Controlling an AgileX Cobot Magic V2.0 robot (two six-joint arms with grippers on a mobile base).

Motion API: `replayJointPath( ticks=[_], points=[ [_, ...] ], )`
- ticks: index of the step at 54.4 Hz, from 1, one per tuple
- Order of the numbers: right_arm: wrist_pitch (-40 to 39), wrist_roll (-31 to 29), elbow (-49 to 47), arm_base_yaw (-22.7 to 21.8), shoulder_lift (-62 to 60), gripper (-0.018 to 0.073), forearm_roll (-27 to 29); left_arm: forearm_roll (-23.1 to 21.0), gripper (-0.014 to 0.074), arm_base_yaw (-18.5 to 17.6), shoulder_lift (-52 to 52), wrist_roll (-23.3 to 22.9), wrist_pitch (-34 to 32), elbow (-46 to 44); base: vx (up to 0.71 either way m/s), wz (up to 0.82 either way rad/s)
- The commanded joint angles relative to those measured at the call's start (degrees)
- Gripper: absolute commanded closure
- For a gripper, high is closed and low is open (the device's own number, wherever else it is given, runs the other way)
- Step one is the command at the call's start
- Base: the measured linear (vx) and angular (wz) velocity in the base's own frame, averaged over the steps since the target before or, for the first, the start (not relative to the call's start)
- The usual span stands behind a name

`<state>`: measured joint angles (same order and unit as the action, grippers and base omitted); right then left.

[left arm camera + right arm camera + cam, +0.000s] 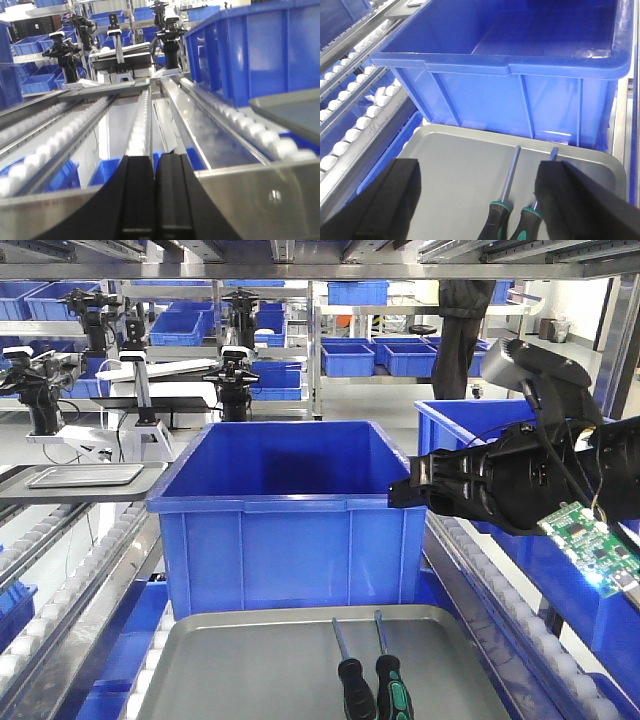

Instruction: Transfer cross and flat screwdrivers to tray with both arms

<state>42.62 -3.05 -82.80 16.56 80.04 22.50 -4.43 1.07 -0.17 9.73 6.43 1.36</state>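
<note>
Two screwdrivers with black-and-green handles lie side by side on the grey tray (240, 670), shafts pointing at the blue bin. The left one (352, 680) has a round shaft (510, 170). The right one (392, 685) ends in a flat blade (552, 152). My right gripper (480, 200) is open and empty above the tray (450, 165), and its right finger (575, 200) hides part of the flat one. In the front view it (400, 495) hangs at the right, above the tray. My left gripper (154, 167) is shut on nothing and points along the roller conveyor, left of the tray.
A large blue bin (285, 510) stands right behind the tray, its front wall close to the screwdriver tips (520, 100). Roller tracks (140, 125) run on both sides. Another grey tray (85, 476) sits far left. More blue bins (470, 425) stand at the right.
</note>
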Motion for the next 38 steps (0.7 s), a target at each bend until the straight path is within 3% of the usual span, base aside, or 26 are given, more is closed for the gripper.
replayJointPath(
  ticks=[1,38],
  points=[
    [-3.9,-0.6,-1.8,-0.1,-2.0,0.0012,0.9,-0.4,0.0602,0.1,-0.7,-0.6,-3.4,-1.3,0.00,0.00],
    [-3.9,-0.6,-1.8,-0.1,-2.0,0.0012,1.1,-0.4,0.0602,0.1,-0.4,-0.6,-2.5,-1.3,0.00,0.00]
  ],
)
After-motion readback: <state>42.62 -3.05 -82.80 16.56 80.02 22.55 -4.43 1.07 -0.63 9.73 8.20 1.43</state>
